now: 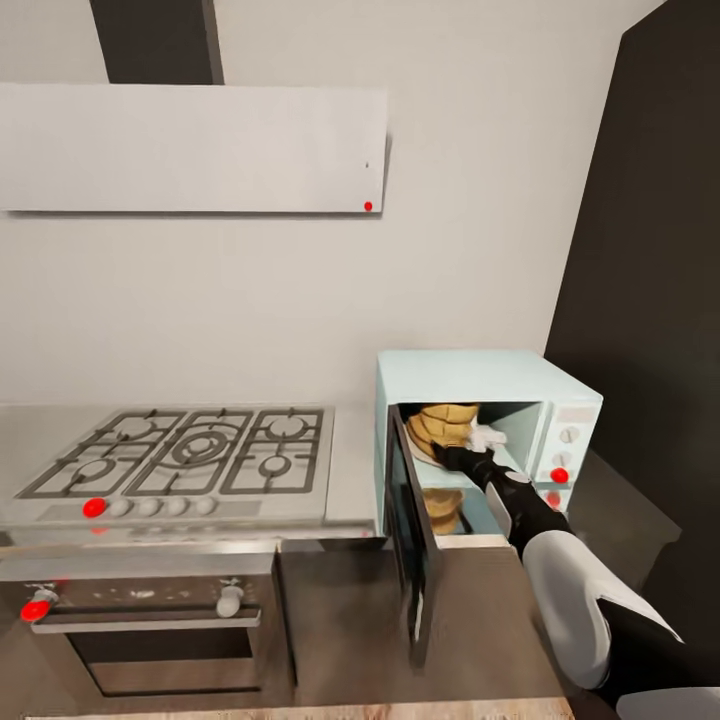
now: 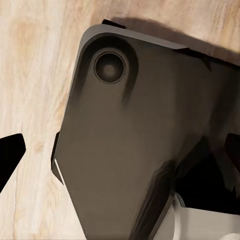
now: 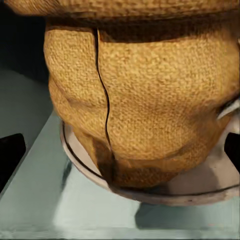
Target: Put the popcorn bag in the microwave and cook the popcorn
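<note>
The pale-blue microwave (image 1: 490,375) stands on the countertop (image 1: 352,470) with its dark glass door (image 1: 412,540) swung open toward me. The tan popcorn bag (image 1: 446,424) is inside the cavity. In the right wrist view the popcorn bag (image 3: 145,110) stands upright on the glass turntable (image 3: 200,192). My right arm reaches into the cavity, and the right gripper (image 1: 462,457) sits just in front of the bag, open, with its fingertips (image 3: 10,155) spread wide on either side. The left gripper (image 2: 120,155) is open and holds nothing. No popcorn bits are visible.
A gas hob (image 1: 190,455) lies left of the microwave, with the steel oven (image 1: 150,620) below it and the white hood (image 1: 190,148) above. A tall dark cabinet (image 1: 650,250) stands to the right. The left wrist view faces my dark base (image 2: 130,140) over the wooden floor (image 2: 35,75).
</note>
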